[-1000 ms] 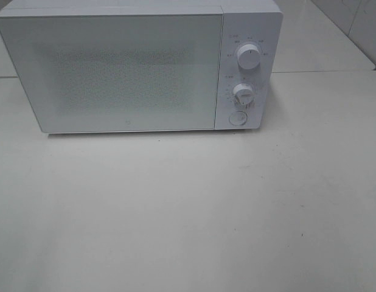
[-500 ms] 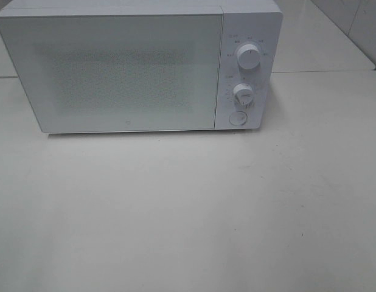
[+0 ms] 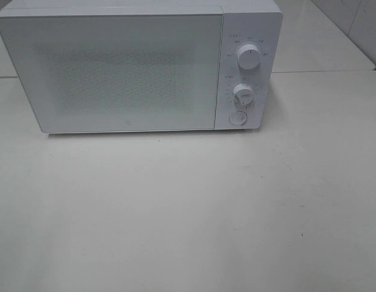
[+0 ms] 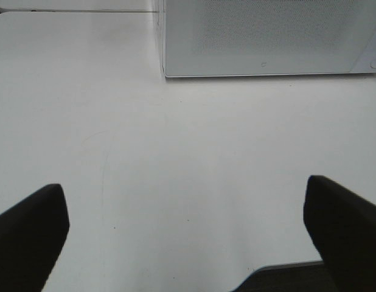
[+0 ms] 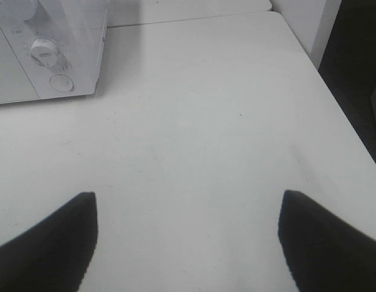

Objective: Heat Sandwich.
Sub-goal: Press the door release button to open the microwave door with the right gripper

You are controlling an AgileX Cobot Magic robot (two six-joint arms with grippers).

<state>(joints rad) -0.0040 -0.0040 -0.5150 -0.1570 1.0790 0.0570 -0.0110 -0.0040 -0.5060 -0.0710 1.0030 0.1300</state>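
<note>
Since the boxy white microwave (image 3: pixel 127 67) stands shut, your left gripper (image 4: pixel 185 190) and right gripper (image 5: pixel 188 196) hover spread and empty. No sandwich shows.

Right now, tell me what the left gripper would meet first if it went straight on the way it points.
The left gripper, open and holding nothing, faces the white table, with the closed microwave beyond. It seems tilted downward, so it would probably meet the tabletop first; depth is unclear.
</note>
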